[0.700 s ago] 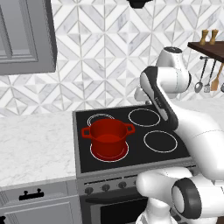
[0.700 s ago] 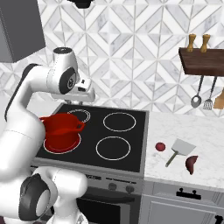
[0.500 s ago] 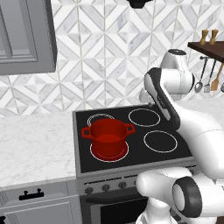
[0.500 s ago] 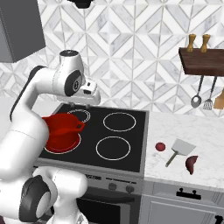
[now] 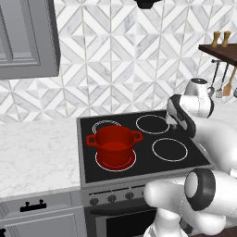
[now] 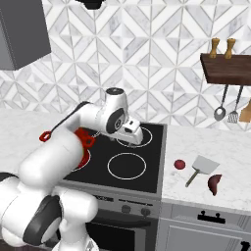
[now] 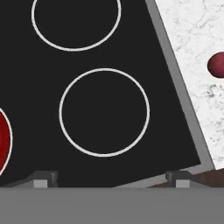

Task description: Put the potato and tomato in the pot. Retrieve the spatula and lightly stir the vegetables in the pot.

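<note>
Two dark finger tips [image 7: 41,179] stand far apart at the bottom of the hand view, so the gripper [image 7: 109,180] is spread wide with nothing between its jaws. Above them in that frame lies the black stovetop [image 7: 52,65], with one full burner ring [image 7: 104,112] at the centre, part of a second ring at the top, and one red sliver of the pot [image 7: 3,142] at the left edge. One dark red round thing [image 7: 216,65] sits on the pale counter [image 7: 192,26] at the right edge.

In the right base view the gripper [image 6: 131,133] hangs over the back of the stovetop, near the frame's centre. The one pot [image 6: 84,142] is mostly hidden behind the arm, left of centre. Right of the stove, in the lower right, three things lie on the counter: one small red round thing [image 6: 180,164], one spatula [image 6: 201,168] just beside it, and one darker red lump [image 6: 214,183] further right. Two brown shakers [image 6: 221,48] stand on a wooden shelf [image 6: 226,72] at upper right, with three utensils [image 6: 220,109] hanging below.

In the left base view the pot [image 5: 113,146] stands on the front left of four rings, lower centre-left.
</note>
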